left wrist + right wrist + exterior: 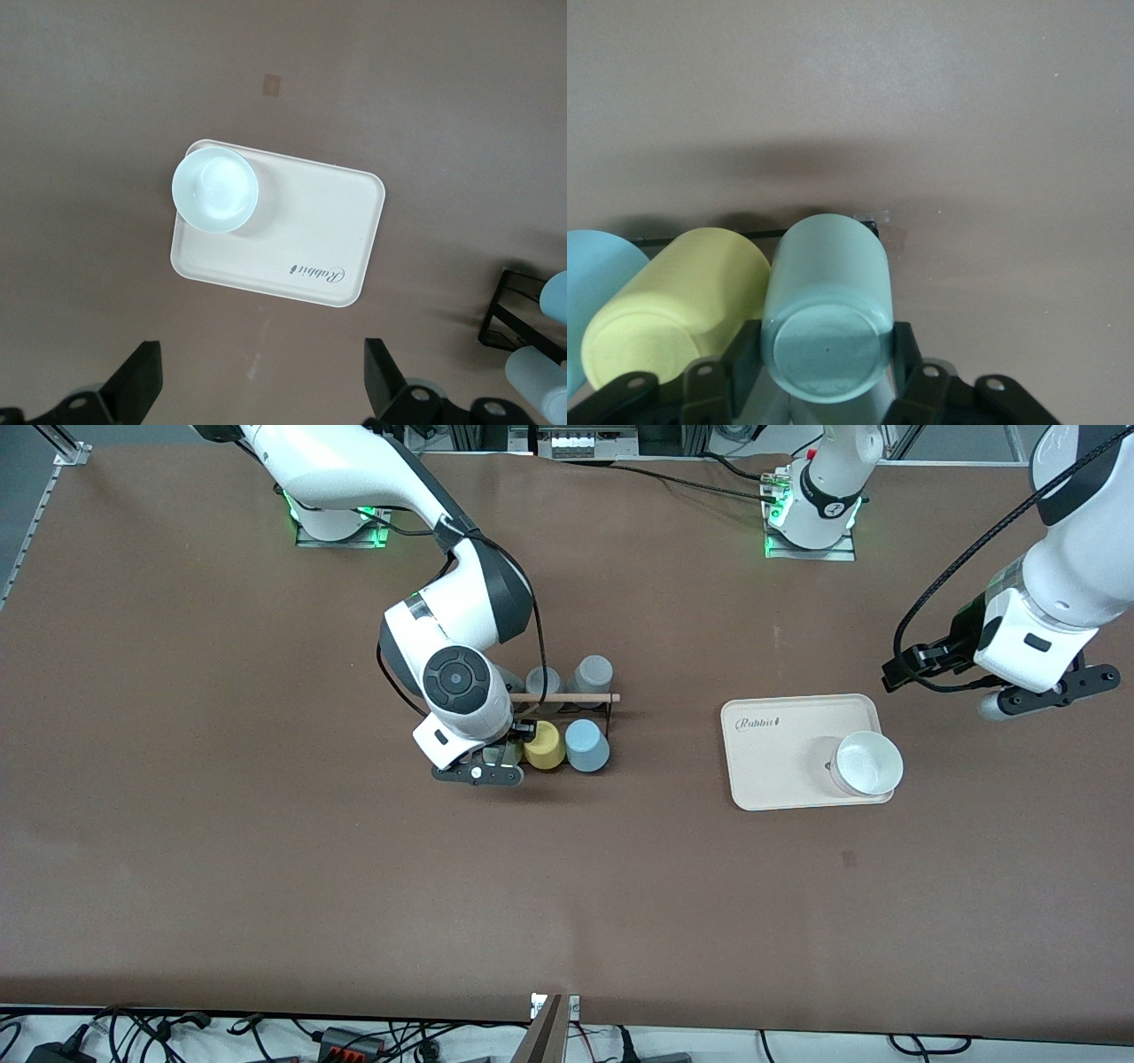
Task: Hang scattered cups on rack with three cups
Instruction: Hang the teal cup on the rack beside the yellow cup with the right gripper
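The black wire rack [609, 713] with a wooden rod [567, 698] stands mid-table. On its side nearer the front camera sit a light blue cup [586, 745] and a yellow cup [543, 745]. My right gripper [493, 762] is at the rack's end toward the right arm, and its fingers [908, 359] are opening around the sage-green cup [826, 297]. That cup lies tilted in line beside the yellow cup [678, 301]; its peg is hidden. The blue cup [594, 279] shows past the yellow one. My left gripper [1045, 695] waits open and empty [261, 381] over the table toward the left arm's end.
Three grey cups [592, 673] sit on the rack's side farther from the front camera. A cream tray [780, 762] holding a white bowl [868, 763] lies between the rack and the left gripper; both show in the left wrist view, tray [310, 239] and bowl [214, 189].
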